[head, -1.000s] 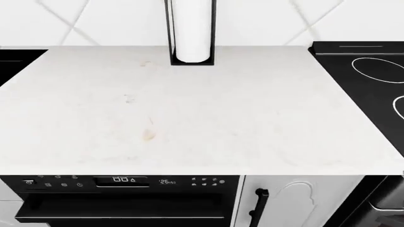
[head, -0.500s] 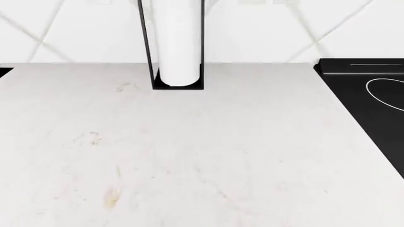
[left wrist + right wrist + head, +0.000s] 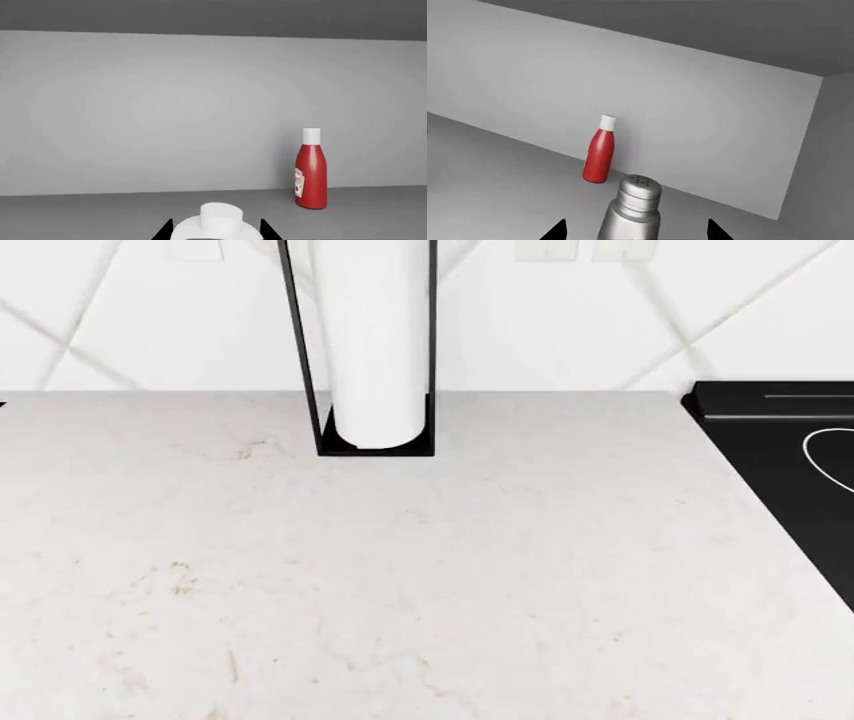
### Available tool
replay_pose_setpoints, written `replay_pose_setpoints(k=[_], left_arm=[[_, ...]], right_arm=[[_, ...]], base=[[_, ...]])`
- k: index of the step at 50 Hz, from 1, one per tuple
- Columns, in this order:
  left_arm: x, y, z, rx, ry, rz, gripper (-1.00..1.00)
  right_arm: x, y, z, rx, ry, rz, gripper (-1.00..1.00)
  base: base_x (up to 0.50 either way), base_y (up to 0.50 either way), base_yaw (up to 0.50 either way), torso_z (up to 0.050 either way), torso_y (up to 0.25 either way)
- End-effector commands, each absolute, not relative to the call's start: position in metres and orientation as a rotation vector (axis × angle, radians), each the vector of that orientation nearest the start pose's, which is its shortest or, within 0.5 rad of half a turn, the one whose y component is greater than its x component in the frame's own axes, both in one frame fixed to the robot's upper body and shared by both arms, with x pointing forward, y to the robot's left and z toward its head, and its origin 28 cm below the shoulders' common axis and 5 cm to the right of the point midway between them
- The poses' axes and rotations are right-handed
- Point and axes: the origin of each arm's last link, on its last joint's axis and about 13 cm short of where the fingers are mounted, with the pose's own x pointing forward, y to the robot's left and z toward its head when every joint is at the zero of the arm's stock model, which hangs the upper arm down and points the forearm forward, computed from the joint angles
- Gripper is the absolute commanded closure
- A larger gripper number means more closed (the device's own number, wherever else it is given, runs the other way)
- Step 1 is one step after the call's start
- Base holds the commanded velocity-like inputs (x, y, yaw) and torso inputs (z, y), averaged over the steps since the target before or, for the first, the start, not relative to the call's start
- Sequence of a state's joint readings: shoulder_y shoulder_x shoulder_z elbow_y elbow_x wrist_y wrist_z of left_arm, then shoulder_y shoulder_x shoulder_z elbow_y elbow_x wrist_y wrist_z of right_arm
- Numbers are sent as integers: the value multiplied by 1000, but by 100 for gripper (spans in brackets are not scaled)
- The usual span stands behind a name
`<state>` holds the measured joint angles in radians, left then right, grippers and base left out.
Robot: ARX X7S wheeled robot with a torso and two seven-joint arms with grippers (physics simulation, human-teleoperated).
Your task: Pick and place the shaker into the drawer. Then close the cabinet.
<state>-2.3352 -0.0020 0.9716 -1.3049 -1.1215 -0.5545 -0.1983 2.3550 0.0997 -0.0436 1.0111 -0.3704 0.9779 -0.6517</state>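
Note:
The silver shaker (image 3: 632, 210) with its ribbed, holed cap stands upright between the dark fingertips (image 3: 557, 231) of my right gripper (image 3: 635, 232). There is a gap on each side, so that gripper is open around it. In the left wrist view a white capped object (image 3: 220, 222) fills the space between the fingertips (image 3: 163, 232) of my left gripper (image 3: 215, 234); I cannot tell whether they grip it. Both wrist views look into a pale grey compartment (image 3: 727, 125); whether it is the drawer's inside is unclear. Neither gripper shows in the head view.
A red ketchup bottle (image 3: 598, 150) (image 3: 311, 170) stands on the grey floor near the back wall. The head view shows a white speckled countertop (image 3: 400, 590), a paper towel roll in a black holder (image 3: 378, 350) at the back, and a black cooktop (image 3: 801, 480) at the right.
The head view has moved in over the counter. The counter's front edge, the dishwasher panel and the cabinet door have dropped out of sight, and the paper towel holder looks larger.

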Motion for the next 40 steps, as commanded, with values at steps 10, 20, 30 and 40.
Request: replay_pose_setpoints(k=[10, 20, 30, 40], left_arm=[[320, 177, 564, -65, -429, 17, 100], [277, 189, 609, -234, -761, 120, 100], [284, 188, 605, -217, -743, 128, 100], [291, 187, 600, -200, -723, 118, 100]], right_arm=[[270, -161, 582, -229, -284, 173, -100], [269, -160, 581, -224, -271, 191, -100], [273, -160, 579, -199, -260, 211, -100], [274, -164, 577, -201, -250, 223, -100]], base=[[0, 0, 0, 0, 0], [0, 0, 0, 0, 0], [0, 0, 0, 0, 0], [441, 0, 0, 0, 0]])
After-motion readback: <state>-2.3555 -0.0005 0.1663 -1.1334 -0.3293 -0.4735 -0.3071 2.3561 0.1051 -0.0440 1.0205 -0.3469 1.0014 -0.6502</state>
